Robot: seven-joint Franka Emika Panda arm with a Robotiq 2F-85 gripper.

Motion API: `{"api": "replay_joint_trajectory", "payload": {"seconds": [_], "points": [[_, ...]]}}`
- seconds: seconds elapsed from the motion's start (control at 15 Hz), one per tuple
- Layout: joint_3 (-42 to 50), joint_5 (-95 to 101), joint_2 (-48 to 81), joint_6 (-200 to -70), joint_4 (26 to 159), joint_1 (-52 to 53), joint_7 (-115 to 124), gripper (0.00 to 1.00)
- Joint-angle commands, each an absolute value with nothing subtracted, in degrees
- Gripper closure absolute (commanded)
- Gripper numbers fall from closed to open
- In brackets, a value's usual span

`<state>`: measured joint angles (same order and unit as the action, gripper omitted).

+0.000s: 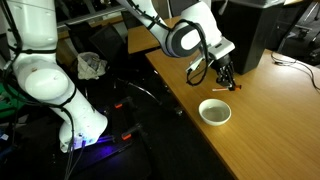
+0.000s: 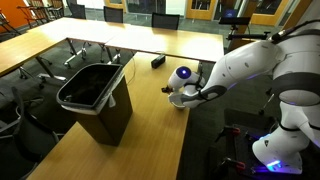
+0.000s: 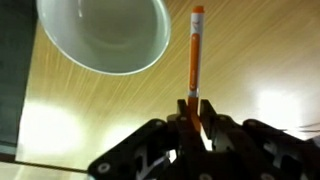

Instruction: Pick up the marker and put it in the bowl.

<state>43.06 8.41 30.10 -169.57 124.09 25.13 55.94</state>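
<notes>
Gripper (image 3: 195, 108) seen narrowed onto the near end of the marker (image 3: 195, 50), well above the table, so the marker is best carried level over the bowl (image 3: 110, 40) just beyond and released low.

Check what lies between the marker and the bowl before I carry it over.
Nothing lies there. In the wrist view only a narrow strip of bare wooden table separates the marker from the rim of the bowl.
</notes>
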Motion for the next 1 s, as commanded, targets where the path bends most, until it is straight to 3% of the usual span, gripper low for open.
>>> {"api": "replay_joint_trajectory", "payload": {"seconds": [0.0, 0.27, 0.8, 0.87, 0.93], "points": [[56.0, 9.0, 33.6, -173.6, 127.8, 36.9, 62.5, 0.95], [63.4, 3.9, 39.3, -176.1, 132.2, 45.7, 63.0, 0.95], [62.5, -11.0, 51.4, -175.4, 134.1, 50.2, 61.1, 0.95], [62.5, -12.2, 52.5, -175.4, 134.3, 50.6, 61.0, 0.57], [62.4, -12.9, 52.6, -174.6, 134.3, 50.8, 60.4, 0.56]]}}
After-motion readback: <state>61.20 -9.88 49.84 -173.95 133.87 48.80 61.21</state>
